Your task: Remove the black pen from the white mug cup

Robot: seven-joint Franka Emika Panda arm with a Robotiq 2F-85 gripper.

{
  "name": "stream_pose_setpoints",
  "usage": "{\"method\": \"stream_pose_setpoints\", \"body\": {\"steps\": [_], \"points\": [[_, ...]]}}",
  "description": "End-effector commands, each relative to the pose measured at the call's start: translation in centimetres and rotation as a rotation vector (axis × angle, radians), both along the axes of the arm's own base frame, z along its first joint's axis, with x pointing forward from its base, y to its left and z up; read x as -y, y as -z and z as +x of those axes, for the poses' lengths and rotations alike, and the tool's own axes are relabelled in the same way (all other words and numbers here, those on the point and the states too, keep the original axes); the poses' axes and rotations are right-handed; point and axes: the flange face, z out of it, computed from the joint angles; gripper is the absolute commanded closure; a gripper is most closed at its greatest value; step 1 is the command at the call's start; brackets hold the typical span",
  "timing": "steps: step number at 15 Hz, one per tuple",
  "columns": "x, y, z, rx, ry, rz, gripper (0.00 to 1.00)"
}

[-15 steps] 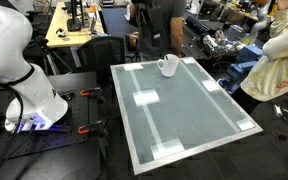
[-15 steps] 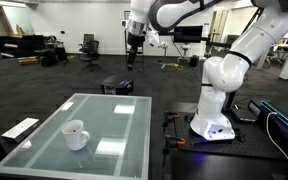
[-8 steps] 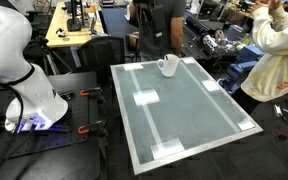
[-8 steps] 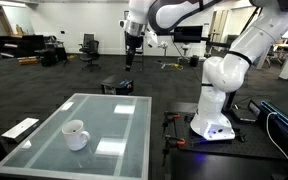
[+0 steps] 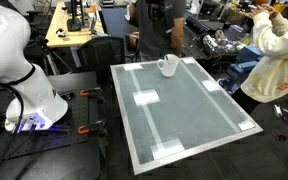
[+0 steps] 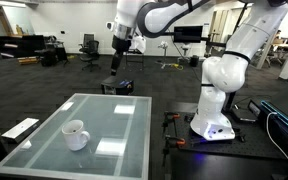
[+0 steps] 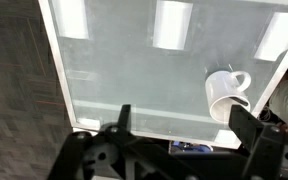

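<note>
Pen can probably be made out, as one dark pen-like thing inside the mug [image 6: 75, 133]. That mug stands upright on the glass table [image 6: 124, 125] close to one end, and is seen in both exterior views and also from above in the wrist view [image 7: 227, 92], its handle turned to one side. It has not shifted over the last second. What has changed is the arm: in an exterior view the gripper [image 6: 116, 60] has swung sideways, high in the air beyond the table and well apart from the mug, where half a second ago it hung a little further toward the robot's base. The wrist view shows the fingers [image 7: 123, 124] spread wide with nothing between them, and the mug off to one side rather than centred in the gap. I take this as the start of the approach: nothing is grasped, and the whole removal is left to do; the arm must come down and line up over the mug. By count: one mug, one dark pen-like thing visible in it, one gripper, one table, six clear white patches [image 5: 144, 98] of reflected light, and one person [image 5: 272, 60] in a pale top beside the table, an arm held a little lower than a second ago.
</note>
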Motion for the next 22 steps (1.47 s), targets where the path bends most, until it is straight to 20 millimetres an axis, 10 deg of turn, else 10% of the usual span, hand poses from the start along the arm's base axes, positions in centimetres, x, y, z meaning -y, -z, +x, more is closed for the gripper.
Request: {"method": "stream_pose_setpoints", "body": {"steps": [1,22], "points": [[-1.7,0.3,3.1,0.02,0.065,0.077,0.0],[-8.4,7.4,11.3,-0.126,0.159,0.367,0.0]]}}
